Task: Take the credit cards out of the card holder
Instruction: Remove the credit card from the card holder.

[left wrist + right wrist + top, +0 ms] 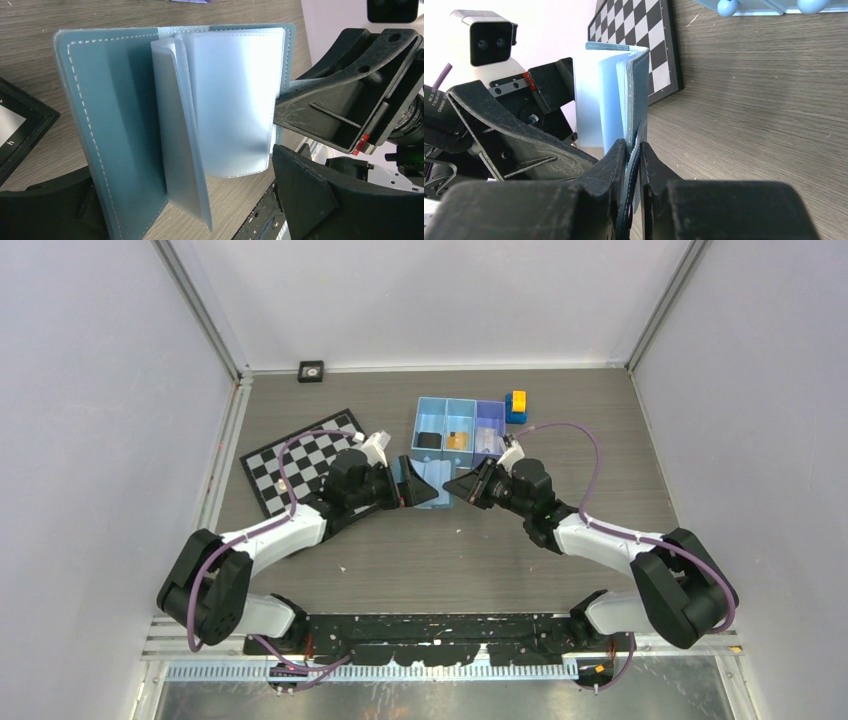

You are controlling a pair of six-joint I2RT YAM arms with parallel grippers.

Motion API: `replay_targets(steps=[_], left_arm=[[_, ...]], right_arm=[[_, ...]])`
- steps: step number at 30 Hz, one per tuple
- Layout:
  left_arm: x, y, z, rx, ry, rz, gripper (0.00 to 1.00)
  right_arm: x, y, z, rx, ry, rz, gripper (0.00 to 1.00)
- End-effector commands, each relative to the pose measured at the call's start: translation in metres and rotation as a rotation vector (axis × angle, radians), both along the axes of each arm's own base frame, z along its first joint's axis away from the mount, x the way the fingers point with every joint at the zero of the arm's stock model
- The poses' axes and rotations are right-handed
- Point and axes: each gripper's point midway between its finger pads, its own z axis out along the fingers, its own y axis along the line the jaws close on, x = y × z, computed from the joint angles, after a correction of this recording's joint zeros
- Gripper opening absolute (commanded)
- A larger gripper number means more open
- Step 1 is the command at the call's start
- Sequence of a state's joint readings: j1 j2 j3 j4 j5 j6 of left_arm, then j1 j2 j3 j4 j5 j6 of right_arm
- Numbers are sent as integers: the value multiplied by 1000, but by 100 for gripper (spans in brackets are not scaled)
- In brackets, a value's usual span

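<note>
Nearest to me, above the bare tabletop (pixel 450 550), the two arms meet nose to nose with the card holder (pixel 115 125) held up between them, opened like a little book. The right end effector (pixel 633 150) is nipped nearly closed on the edge of one blue cover. The left end effector (pixel 402 486) stands spread wide around the holder, gripping nothing that I can see. The holder looks light and floppy: soft stitched covers with limp, glossy plastic sleeves (pixel 235 100) fanning loose from the spine. I'd take it by a cover near the stitching, never by a sleeve, which would likely slide or buckle. The sleeves facing the left wrist camera look empty, though I cannot tell about the hidden ones. Any card would be thin, stiff and slick, best pinched by an exposed short edge. Beyond sit the checkerboard (pixel 290 465), the blue tray (pixel 447 400) and the toy blocks (pixel 517 405).
</note>
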State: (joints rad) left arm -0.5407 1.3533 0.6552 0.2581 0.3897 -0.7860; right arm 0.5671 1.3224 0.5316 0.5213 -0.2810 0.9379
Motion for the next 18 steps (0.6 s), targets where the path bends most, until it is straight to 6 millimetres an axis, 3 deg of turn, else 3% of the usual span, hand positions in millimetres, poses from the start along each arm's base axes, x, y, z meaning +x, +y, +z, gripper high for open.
replay_targets(steps=[1, 10, 18], left_arm=[[7, -8, 14, -6, -59, -28, 100], [7, -4, 19, -6, -89, -13, 100], [1, -17, 17, -15, -84, -72, 100]], right_arm=[[8, 10, 43, 87, -115, 25, 1], [6, 11, 45, 94, -128, 35, 1], [3, 14, 47, 111, -132, 54, 1]])
